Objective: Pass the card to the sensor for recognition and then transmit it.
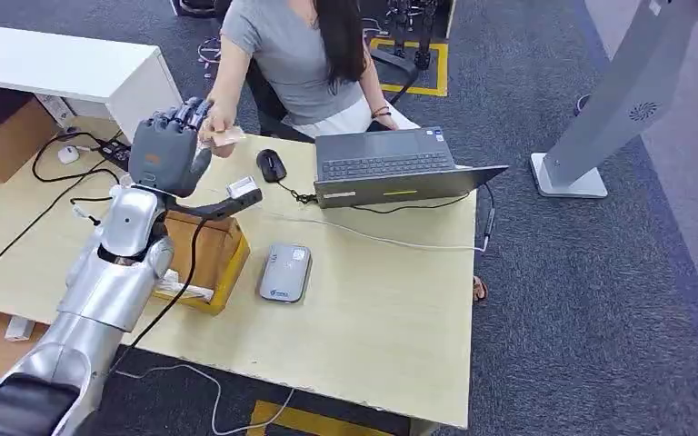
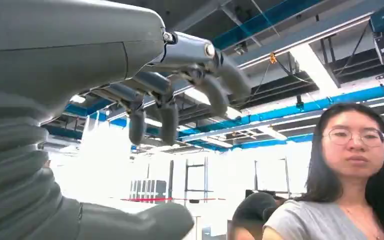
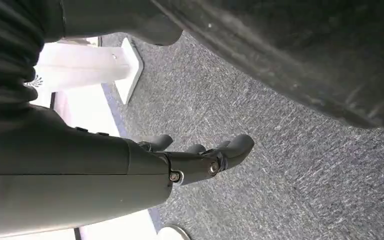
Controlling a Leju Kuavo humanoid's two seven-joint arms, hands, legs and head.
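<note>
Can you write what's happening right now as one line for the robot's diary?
stage: handover | left hand: raised, empty | card: in person's hand | right hand: hanging above floor | sensor: on desk

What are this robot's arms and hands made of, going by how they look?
The left arm is shiny silver, in rounded segments, with a black cover near the shoulder and a black cable running beside it. The left hand has a grey shell with a small orange mark, a ribbed grey wrist cover and darker fingers. The right hand is the same dark grey, with visible screws.
</note>
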